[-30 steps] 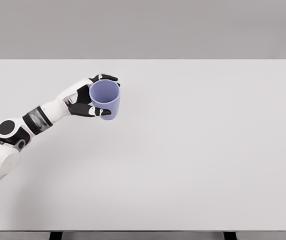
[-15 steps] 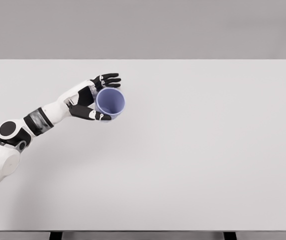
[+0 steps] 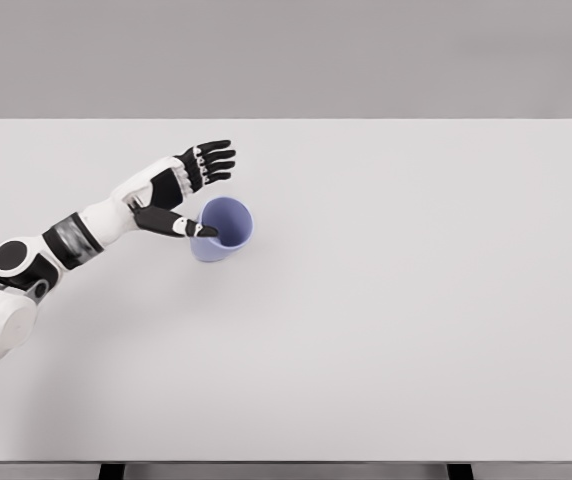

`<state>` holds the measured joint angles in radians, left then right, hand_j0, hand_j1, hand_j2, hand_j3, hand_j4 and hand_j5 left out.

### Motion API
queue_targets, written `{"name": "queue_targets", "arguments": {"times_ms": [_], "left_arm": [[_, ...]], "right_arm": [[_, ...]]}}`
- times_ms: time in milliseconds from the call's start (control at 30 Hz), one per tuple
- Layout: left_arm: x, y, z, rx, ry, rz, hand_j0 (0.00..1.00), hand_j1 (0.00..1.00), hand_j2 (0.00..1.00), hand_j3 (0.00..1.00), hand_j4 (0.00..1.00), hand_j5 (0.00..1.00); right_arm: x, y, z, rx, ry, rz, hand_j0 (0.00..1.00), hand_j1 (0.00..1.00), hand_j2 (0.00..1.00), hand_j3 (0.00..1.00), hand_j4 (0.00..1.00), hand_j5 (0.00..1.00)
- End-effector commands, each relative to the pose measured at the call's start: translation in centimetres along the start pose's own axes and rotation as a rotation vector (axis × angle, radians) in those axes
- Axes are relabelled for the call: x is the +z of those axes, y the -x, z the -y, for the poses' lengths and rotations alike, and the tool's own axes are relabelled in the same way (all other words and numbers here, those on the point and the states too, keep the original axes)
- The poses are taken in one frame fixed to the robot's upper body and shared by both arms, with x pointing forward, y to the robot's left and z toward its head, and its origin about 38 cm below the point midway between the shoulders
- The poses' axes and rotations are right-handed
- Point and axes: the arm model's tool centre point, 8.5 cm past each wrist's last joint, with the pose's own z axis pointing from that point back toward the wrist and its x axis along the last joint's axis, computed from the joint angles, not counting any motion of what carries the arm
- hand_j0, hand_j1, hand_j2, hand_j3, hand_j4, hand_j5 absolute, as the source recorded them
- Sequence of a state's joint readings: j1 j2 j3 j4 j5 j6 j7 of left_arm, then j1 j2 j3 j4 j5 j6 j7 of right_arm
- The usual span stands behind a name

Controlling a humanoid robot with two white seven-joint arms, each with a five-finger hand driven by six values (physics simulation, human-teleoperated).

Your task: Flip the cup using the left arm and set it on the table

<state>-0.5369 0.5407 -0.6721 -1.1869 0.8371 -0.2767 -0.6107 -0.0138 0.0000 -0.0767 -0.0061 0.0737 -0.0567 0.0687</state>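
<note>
A lilac-blue cup point(image 3: 218, 233) sits on the white table point(image 3: 396, 300) left of centre, its mouth facing up and leaning a little to the right. My left hand point(image 3: 202, 192) is just behind and to the left of it, open, with the four fingers point(image 3: 211, 160) spread away from the cup. Only the thumb point(image 3: 188, 227) lies along the cup's left rim, and I cannot tell whether it touches. The left arm reaches in from the lower left. The right arm is out of view.
The table's far edge point(image 3: 286, 120) runs just behind the hand, with a plain grey wall beyond it. The table's near edge point(image 3: 286, 461) lies at the bottom of the picture.
The hand has let go of the cup: its fingers opened and drew back up and left. The cup dropped down and slightly right, from held in the air to the tabletop.
</note>
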Motion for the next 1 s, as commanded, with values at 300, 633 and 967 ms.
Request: {"name": "queue_targets", "arguments": {"times_ms": [300,633,967], "left_arm": [[0.8,1.1,-0.9,0.013,-0.038,-0.030,1.00,1.00,1.00,1.00,1.00,1.00],[1.2,1.3,-1.6,0.017,-0.061,-0.039,1.00,1.00,1.00,1.00,1.00,1.00],[1.1,0.1,-1.6,-0.003,-0.049,-0.008,1.00,1.00,1.00,1.00,1.00,1.00]], "right_arm": [[0.0,0.0,0.0,0.000,0.000,0.000,1.00,1.00,1.00,1.00,1.00,1.00],[0.0,0.0,0.0,0.000,0.000,0.000,1.00,1.00,1.00,1.00,1.00,1.00],[0.0,0.0,0.0,0.000,0.000,0.000,1.00,1.00,1.00,1.00,1.00,1.00]]}}
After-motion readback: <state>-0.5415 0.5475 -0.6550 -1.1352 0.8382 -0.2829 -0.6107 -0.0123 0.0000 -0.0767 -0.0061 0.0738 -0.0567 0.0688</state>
